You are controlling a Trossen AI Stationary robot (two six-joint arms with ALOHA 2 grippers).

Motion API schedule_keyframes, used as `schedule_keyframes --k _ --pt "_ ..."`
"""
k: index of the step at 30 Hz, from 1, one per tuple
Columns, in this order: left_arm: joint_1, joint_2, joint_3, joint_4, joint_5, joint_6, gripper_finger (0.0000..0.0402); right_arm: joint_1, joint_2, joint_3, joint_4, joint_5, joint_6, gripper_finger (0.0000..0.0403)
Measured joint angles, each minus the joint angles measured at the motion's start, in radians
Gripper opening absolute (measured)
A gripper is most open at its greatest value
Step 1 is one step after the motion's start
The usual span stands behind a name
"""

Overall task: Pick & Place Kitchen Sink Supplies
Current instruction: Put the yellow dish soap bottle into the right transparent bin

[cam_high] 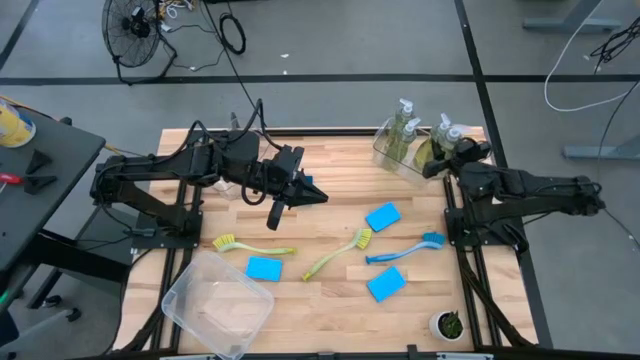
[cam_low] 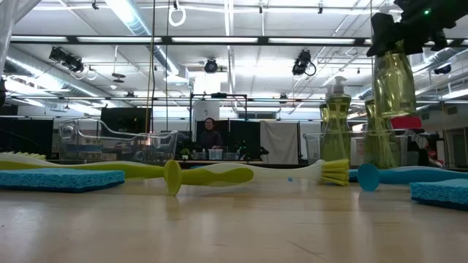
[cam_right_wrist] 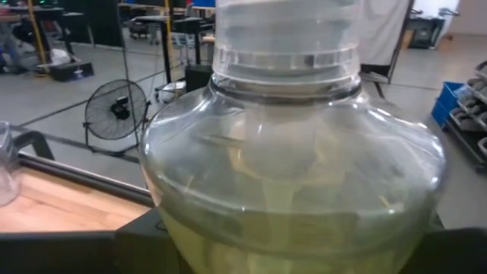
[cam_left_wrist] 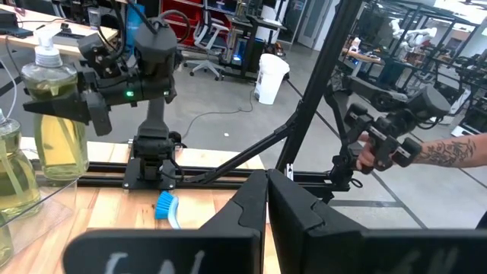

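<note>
Open wooden tabletop runs across the middle of the overhead frame, between the two arms. Below it, three flat blue rectangular sponges, two yellow-green long-handled brushes and a blue brush lie scattered, leaving narrow gaps. A clear plastic bin fills the lower left; another, holding soap bottles, blocks the upper right.

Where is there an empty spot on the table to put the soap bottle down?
Bare wood lies along the front edge between the empty clear bin and the little plant pot, and in the middle between the left gripper and the blue sponge. The patch of brushes and sponges is crowded.
</note>
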Motion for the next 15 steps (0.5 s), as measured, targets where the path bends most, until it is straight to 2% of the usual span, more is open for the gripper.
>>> schedule_keyframes --k 6,15 --pt "0.000 0.000 0.000 0.000 0.000 0.000 0.0019 -0.082 0.000 0.000 0.145 -0.117 -0.199 0.0209" --pt "0.000 0.000 0.000 0.000 0.000 0.000 0.0019 -0.232 0.000 0.000 0.181 -0.297 -0.271 0.0209"
